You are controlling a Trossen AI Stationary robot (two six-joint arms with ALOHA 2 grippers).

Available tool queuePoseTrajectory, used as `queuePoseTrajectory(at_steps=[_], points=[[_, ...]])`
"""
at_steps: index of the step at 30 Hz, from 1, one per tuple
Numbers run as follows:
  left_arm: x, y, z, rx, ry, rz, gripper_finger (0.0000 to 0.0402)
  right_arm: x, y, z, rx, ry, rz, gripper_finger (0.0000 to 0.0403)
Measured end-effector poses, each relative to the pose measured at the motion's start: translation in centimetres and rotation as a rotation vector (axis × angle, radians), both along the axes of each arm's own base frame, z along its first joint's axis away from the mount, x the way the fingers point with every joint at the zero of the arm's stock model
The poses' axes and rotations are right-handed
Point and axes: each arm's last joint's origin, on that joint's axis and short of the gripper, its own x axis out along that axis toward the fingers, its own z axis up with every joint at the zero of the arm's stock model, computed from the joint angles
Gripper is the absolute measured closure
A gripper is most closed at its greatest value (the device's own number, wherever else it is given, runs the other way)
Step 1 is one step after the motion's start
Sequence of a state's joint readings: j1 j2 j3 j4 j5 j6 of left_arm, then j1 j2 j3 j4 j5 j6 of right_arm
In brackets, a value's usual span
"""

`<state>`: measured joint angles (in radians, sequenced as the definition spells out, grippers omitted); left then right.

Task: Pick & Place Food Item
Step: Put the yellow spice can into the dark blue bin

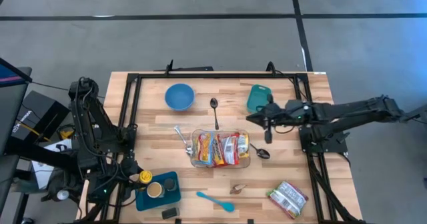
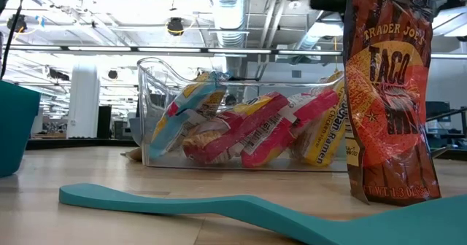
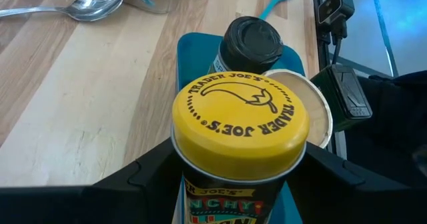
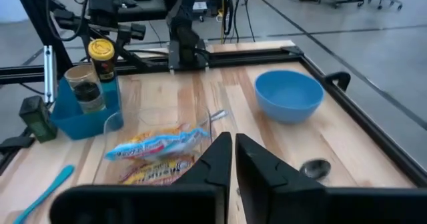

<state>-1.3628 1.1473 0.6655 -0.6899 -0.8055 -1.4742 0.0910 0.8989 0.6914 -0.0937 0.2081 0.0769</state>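
Observation:
A clear container in the middle of the table holds several ramen packets. My right gripper hangs shut and empty just past the container's far right corner. A red taco packet lies at the near right. A jar with a yellow lid stands upright between the fingers of my left gripper at the near left, over the edge of a teal tray. My left gripper pinches the jar's round sides just below the yellow lid, one finger on each side. The fingers slant down at it from the table's left side. The jar is upright; the gripper hides whether its base rests on the tray.
The teal tray also holds a black-lidded jar and a cup. A blue bowl, a teal bin and a spoon lie at the far side. Another spoon, a teal spatula and a black frame are also present.

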Motion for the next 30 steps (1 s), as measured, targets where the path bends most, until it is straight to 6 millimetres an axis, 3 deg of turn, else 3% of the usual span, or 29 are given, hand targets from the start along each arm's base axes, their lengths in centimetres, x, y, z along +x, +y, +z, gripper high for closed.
queuePoseTrajectory(at_steps=[5, 13, 30], points=[[0.0, 0.0, 0.0, 0.000, 0.000, 0.000, 0.0176, -2.6, -0.1, -0.4, 0.039, -0.026, -0.003, 0.0392], [0.0, 0.0, 0.0, 0.002, 0.000, -0.001, 0.0178, -5.1, -0.4, -3.3, 0.069, -0.060, -0.064, 0.0393], [0.0, 0.0, 0.0, 0.003, -0.001, -0.002, 0.0179, -5.4, -0.4, -3.8, 0.076, -0.058, -0.061, 0.0393]])
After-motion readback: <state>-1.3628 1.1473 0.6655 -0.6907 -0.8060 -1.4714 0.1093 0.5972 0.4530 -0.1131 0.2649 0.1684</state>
